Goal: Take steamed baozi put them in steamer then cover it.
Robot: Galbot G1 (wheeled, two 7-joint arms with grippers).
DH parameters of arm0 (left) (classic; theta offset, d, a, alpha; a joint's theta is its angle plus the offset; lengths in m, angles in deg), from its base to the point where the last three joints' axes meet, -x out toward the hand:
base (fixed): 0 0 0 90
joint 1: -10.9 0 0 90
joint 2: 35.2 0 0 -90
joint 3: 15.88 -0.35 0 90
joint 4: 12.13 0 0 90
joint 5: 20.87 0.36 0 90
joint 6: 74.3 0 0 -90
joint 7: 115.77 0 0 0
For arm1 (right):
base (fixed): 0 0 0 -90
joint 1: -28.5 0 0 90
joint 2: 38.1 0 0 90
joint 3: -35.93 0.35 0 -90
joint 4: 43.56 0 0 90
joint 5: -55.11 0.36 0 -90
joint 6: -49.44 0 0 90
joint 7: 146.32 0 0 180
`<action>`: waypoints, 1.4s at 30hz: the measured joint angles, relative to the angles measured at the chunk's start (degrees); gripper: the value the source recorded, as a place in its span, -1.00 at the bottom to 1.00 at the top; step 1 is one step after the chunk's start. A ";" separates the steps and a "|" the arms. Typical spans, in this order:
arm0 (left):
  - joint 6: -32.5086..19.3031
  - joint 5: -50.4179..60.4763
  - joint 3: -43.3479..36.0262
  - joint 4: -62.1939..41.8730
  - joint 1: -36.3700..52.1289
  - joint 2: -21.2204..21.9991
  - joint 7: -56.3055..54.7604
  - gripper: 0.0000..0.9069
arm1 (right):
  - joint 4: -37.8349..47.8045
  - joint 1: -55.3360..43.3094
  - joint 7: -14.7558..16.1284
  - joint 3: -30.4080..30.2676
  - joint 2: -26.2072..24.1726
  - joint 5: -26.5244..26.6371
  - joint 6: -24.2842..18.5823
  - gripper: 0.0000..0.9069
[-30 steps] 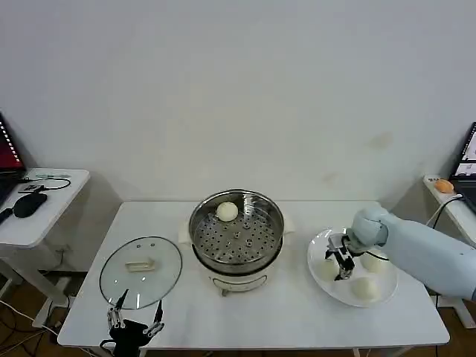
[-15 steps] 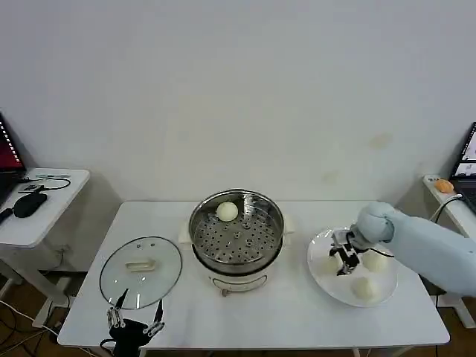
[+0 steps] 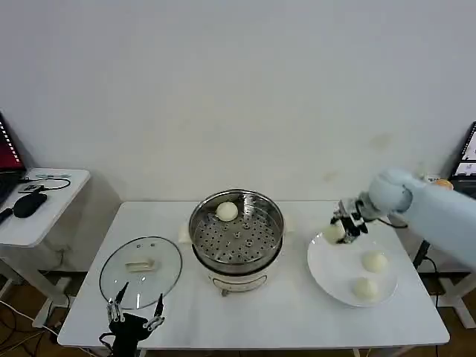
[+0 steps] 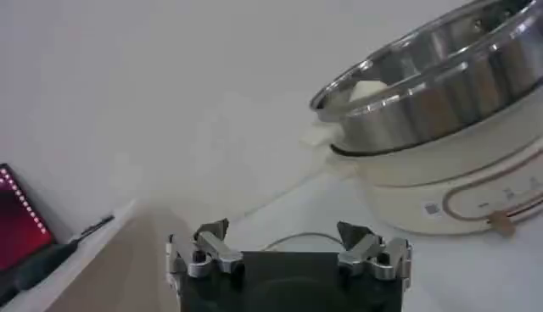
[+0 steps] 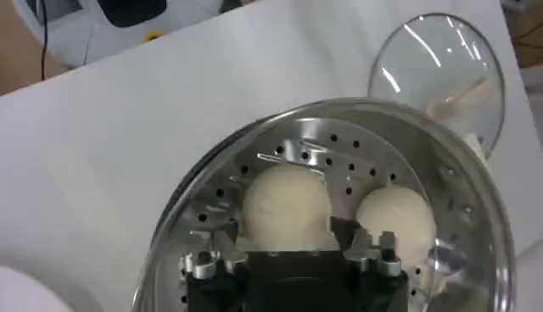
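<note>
One bun [image 3: 333, 231] is clamped in the right gripper [image 3: 343, 227], lifted above the far left rim of the white plate [image 3: 332, 283], where two more buns [image 3: 374, 261] lie near the worktop's right edge. Another bun [image 3: 227, 211] sits at the back of the steel steamer [image 3: 236, 230] mid-worktop. The left gripper [image 3: 135, 318] hangs open at the front left edge, by the glass lid [image 3: 140, 271].
</note>
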 measured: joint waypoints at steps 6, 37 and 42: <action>0.25 -0.59 0.05 0.10 0.71 0.15 0.06 1.00 | -1.34 -9.09 -1.13 -4.97 4.12 5.60 2.27 0.40; 0.25 -2.88 2.13 2.16 1.68 0.56 0.02 1.00 | 11.57 -11.74 -7.33 -15.65 41.75 26.22 15.75 0.42; 0.14 -3.15 2.30 2.24 1.51 0.57 -0.02 1.00 | 13.70 -9.88 -7.53 -15.98 43.85 25.97 16.11 0.42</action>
